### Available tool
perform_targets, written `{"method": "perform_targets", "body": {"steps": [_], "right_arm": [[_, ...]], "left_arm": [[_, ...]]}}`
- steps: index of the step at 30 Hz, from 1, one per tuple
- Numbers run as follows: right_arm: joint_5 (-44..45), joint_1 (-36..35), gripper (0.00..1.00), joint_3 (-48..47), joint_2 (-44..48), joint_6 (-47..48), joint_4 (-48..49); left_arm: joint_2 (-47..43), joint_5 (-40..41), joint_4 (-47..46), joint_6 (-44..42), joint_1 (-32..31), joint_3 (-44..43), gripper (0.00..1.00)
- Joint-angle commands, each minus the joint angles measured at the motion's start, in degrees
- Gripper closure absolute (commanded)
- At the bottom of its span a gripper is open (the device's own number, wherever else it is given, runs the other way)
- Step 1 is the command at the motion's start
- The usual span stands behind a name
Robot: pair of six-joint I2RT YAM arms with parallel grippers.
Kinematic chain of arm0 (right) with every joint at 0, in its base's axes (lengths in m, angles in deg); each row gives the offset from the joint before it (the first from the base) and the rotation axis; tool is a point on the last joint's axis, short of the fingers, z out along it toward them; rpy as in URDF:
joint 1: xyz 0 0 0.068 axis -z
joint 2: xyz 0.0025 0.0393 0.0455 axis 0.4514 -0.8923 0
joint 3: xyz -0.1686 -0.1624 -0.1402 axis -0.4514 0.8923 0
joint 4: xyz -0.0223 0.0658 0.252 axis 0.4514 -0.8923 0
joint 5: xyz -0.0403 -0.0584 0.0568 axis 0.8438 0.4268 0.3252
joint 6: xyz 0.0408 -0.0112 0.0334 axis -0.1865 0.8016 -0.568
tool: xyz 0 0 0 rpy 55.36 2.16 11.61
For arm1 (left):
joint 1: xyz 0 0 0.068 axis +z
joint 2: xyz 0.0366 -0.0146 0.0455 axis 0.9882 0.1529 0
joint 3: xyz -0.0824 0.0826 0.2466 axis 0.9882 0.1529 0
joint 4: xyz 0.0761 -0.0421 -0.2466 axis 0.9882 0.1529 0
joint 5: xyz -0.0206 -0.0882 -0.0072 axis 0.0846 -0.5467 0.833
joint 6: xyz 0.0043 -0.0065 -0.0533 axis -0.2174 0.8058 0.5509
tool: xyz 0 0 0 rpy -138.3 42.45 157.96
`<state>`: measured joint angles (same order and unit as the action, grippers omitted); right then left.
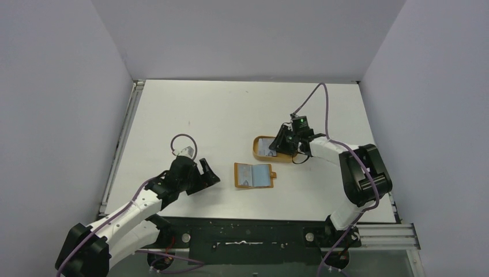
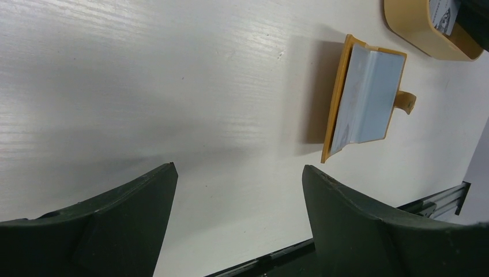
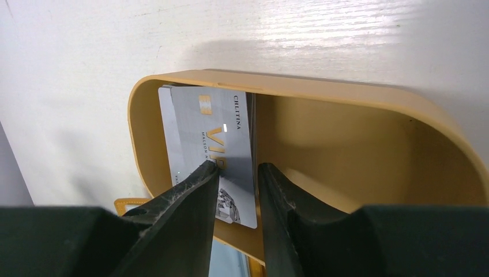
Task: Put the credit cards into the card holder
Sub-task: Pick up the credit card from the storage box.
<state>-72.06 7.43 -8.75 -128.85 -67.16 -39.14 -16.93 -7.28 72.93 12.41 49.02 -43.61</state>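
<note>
The tan-orange card holder [image 1: 254, 175] lies open on the white table, with a light blue card [image 1: 247, 175] on its inner face. It also shows in the left wrist view [image 2: 333, 109] with its snap strap [image 2: 408, 101]. A silvery credit card [image 3: 207, 133] marked VIP lies tilted at the left end of the orange oval tray [image 3: 357, 95]. My right gripper [image 3: 237, 167] is low in the tray. Its jaws stand a narrow gap apart, the left fingertip on the card and the right fingertip just past the card's right edge. My left gripper [image 2: 239, 173] is open and empty, left of the holder.
The tray [image 1: 258, 153] sits just behind and right of the card holder. A metal rail [image 1: 122, 144] runs along the table's left edge. Grey walls enclose the table on three sides. The black base bar [image 1: 248, 234] lies at the near edge.
</note>
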Motion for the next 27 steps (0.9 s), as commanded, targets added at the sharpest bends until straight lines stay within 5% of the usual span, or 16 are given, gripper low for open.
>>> {"method": "perform_targets", "body": {"steps": [1,21,27], "right_arm": [[1.4,0.9,0.70,1.4,2.4,0.6,0.9],[0.6,2.4,1.00,4.1,8.8,0.0,-0.2],[-0.1,2.8,1.00,3.5,14.3,-5.1,-4.3]], "left_arm": [[0.1,-0.3,-3.2,-0.1,0.1,-0.4,0.23],[1.1,-0.5,-3.6,0.0,0.1,-1.1,0.26],[0.7,0.0,-2.5,-0.4,0.1,-2.0,0.27]]}}
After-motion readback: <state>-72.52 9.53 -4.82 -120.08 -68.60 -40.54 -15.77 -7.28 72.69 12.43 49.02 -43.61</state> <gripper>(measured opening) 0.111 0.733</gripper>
